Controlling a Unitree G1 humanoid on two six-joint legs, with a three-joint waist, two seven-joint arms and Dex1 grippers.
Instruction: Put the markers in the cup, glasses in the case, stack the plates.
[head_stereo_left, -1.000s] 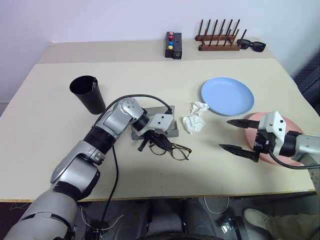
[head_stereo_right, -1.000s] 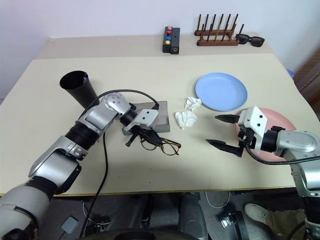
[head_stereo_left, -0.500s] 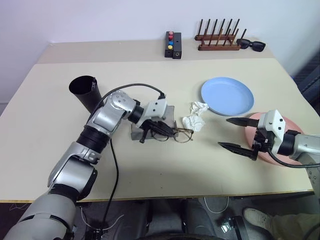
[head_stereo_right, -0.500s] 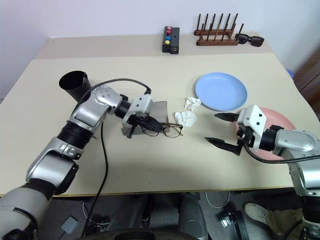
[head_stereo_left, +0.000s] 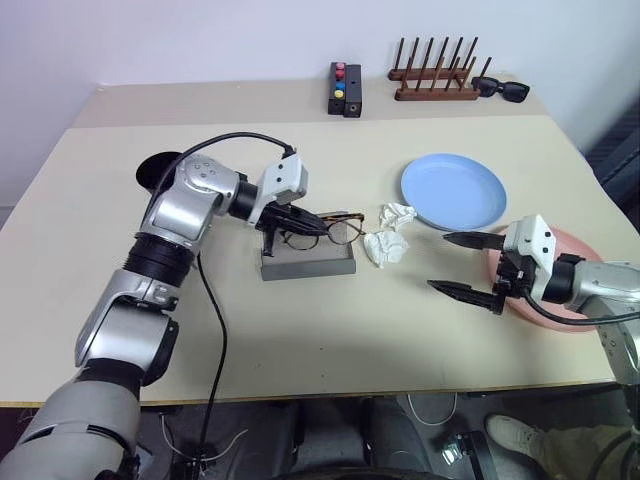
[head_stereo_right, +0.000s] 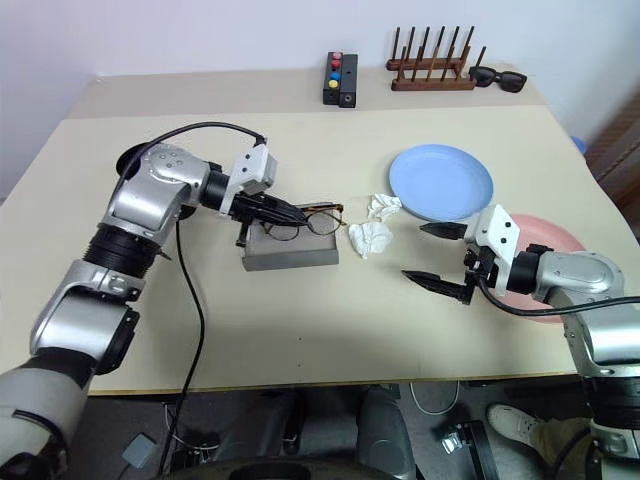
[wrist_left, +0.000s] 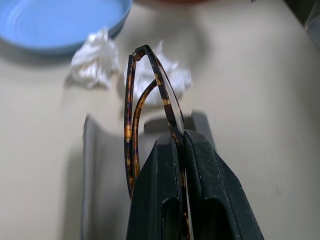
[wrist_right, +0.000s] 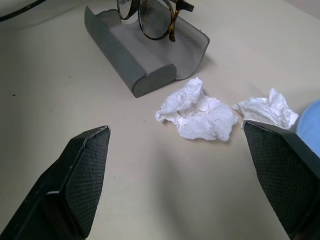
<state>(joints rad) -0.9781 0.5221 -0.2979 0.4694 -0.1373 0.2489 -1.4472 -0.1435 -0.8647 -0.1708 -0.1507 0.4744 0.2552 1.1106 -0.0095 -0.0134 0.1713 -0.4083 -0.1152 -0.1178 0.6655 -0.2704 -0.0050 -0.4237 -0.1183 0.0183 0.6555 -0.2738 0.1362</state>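
Above the open grey case (head_stereo_left: 307, 262) near the table's (head_stereo_left: 300, 340) centre, our left gripper (head_stereo_left: 282, 222) pinches the light, fragile glasses (head_stereo_left: 322, 229) by the thin frame, where we judge a gentle hold safest, while the right gripper (head_stereo_left: 470, 268) stands wide, empty.

A broad beige table (head_stereo_left: 300, 330) carries a grey hinged glasses case (head_stereo_left: 308, 262), two crumpled white tissues (head_stereo_left: 388, 247) just beside it, a light blue round plate (head_stereo_left: 454, 192), a salmon pink plate (head_stereo_left: 580, 320) (partly hidden), and a black tapered cup (head_stereo_left: 155, 170)
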